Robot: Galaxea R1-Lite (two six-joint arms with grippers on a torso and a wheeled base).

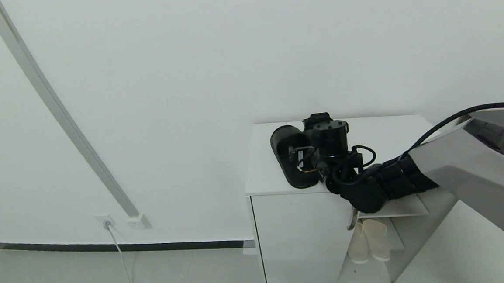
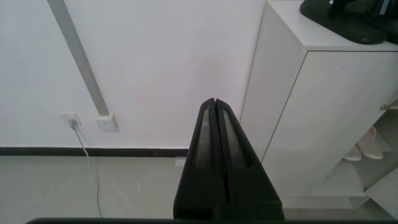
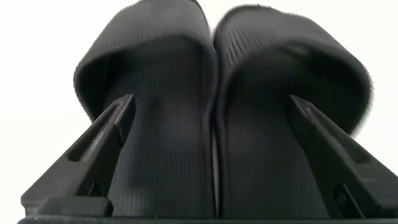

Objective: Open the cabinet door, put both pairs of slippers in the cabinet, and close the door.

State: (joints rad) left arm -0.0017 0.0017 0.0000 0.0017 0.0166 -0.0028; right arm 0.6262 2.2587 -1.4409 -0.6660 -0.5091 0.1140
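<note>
The pair of black ribbed slippers [image 3: 161, 162] is matt and finely ridged all over. The tall white cabinet [image 1: 302, 243] has smooth matt panels. The pair of cream slippers [image 1: 376, 239] looks smooth. The left claw [image 2: 215, 102] is dull black and plastic-looking. The pale floor [image 1: 68, 279] shows a faint sheen.

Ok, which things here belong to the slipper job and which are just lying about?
Job: cabinet; its open door; black slippers on the cabinet top, flanked by the right gripper; pale slippers on a shelf inside.
Lying about: wall socket; its cable; slanted wall trunking.
</note>
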